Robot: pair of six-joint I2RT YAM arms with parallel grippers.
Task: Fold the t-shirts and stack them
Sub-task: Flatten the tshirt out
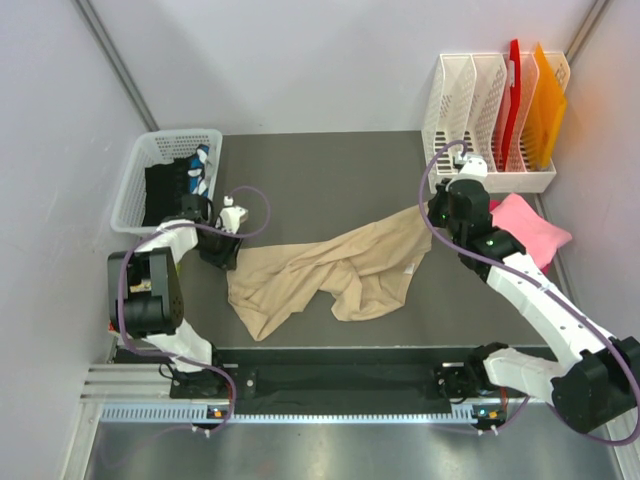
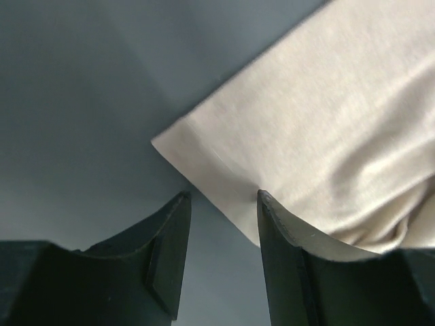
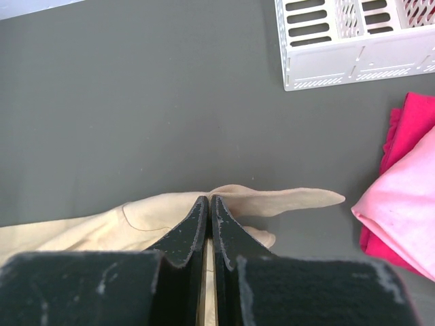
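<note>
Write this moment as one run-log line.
left pincer open at beige t-shirt corner | right pincer shut on beige t-shirt | t-shirt unfolded

No legible text.
Nothing could be read on the shirt (image 1: 340, 265), nor anywhere else in the three views.

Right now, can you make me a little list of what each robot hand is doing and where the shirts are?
shirt in work: crumpled beige cloth t-shirt, unfolded on the dark mat
left hand: open, at the shirt's left hem corner
right hand: shut on the shirt's right end
folded pile: pink folded cloth, right side
basket: white plastic basket, far left, dark clothes inside
</note>
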